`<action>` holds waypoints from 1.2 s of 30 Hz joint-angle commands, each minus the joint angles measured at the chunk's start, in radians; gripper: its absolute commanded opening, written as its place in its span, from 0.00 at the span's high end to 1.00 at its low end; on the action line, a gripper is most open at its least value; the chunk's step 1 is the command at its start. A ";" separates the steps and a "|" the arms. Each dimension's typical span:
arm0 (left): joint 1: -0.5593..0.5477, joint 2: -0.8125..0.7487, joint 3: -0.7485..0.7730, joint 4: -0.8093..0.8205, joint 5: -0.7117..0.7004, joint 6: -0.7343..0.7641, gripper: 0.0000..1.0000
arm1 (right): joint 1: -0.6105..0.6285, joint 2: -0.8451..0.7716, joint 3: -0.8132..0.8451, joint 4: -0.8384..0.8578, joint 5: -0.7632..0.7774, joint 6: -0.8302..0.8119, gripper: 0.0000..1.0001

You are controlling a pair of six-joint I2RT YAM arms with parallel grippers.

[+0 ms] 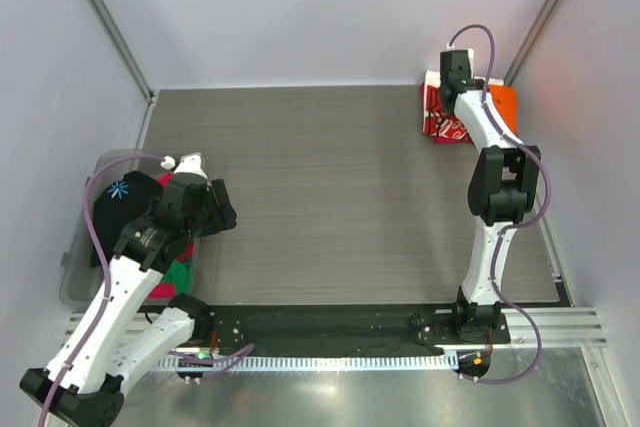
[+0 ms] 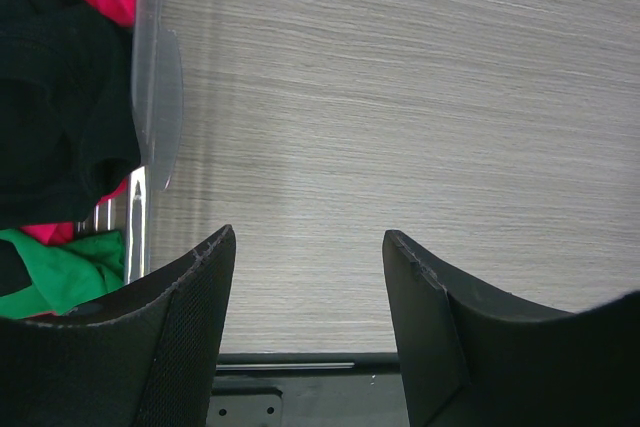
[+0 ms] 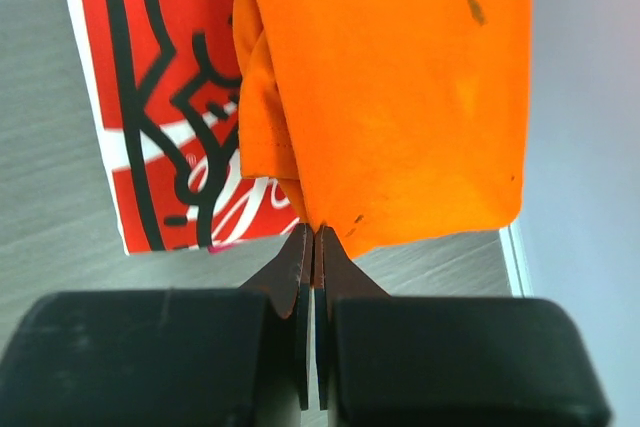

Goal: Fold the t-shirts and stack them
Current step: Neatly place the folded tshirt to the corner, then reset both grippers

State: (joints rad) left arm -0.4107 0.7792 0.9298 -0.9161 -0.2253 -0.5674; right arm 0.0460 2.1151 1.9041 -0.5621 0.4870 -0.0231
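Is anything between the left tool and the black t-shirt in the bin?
Yes: the wall of the clear bin. The left tool, open, hangs over the table just outside it; the black t-shirt lies inside, to the left in the wrist view. It would probably have to go over the rim.

I see my right gripper with its fingers pressed together, tips at the orange tee's near hem. The red tee lies left of it, partly beneath, on the table.
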 commanded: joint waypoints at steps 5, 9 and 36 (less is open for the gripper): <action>0.004 -0.017 -0.003 0.034 -0.011 0.003 0.38 | 0.017 -0.076 -0.119 0.021 -0.027 0.022 0.99; 0.004 -0.015 -0.003 0.036 -0.011 0.003 0.38 | 0.018 -0.087 -0.125 0.015 -0.041 0.074 0.65; 0.004 -0.020 -0.005 0.039 0.000 0.006 0.35 | 0.054 -1.308 -0.920 0.088 -0.593 0.454 0.07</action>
State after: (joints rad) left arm -0.4103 0.7753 0.9287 -0.9131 -0.2249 -0.5674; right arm 0.0971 0.8673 1.0954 -0.4797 0.0689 0.3222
